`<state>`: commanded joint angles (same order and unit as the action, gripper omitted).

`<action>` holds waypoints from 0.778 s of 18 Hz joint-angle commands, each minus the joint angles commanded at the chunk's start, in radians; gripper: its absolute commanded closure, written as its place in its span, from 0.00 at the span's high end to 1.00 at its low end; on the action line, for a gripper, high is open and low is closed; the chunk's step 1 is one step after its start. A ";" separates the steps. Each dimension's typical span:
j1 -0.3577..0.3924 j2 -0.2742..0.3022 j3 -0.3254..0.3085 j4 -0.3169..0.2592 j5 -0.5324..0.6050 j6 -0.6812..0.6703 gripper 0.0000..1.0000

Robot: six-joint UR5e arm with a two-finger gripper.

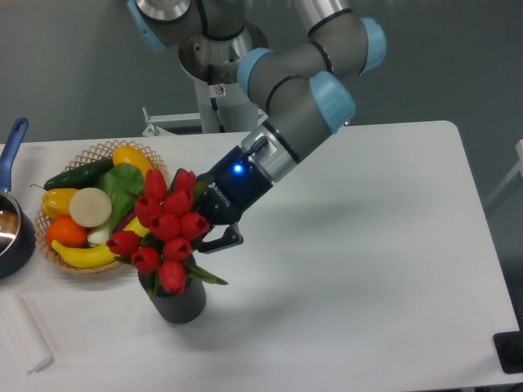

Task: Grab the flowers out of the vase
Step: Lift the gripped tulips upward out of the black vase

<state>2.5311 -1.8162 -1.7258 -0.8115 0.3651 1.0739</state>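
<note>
Reaching down from the upper middle of the view, the grey and pale-blue arm (pixel 294 82) slanted toward the left, and its dark claw (pixel 214 229) sat right against the right side of the flowers (pixel 166 229). One black finger (pixel 222 242) showed below the wrist, curving in toward the bunch; the other was hidden behind the red buds, so whether the claw was pinching the stems or merely spread beside them could not be told. A small blue light (pixel 238 170) glowed on the wrist housing.

The flowers, a cluster of red tulip buds with green leaves poking out at the lower right, stood in the vase (pixel 180 302), their heads spreading wider than its mouth. The vase, a short dark grey cylinder, stood upright on the white worktop (pixel 368 269) near the front left, just in front of the wicker basket (pixel 94 151).

The basket lay at the left and held a dark green cucumber (pixel 78 173), a yellow pepper (pixel 59 201), a pale round slice (pixel 90 207), leafy greens (pixel 122 188), an orange fruit (pixel 65 233) and a banana (pixel 82 256) along its front edge. The left buds of the bunch overlapped the basket's right rim in this view. At the far left edge sat a dark pot (pixel 12 237) with a blue handle (pixel 11 145) pointing up and back. A white folded cloth (pixel 24 333) lay at the front left corner, well apart from the vase.
</note>
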 joint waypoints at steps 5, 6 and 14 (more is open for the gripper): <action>0.018 0.000 0.060 0.000 -0.041 -0.074 0.36; 0.024 -0.002 0.074 0.000 -0.055 -0.097 0.36; 0.037 -0.002 0.129 0.000 -0.067 -0.180 0.36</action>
<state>2.5679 -1.8178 -1.5969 -0.8115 0.2976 0.8943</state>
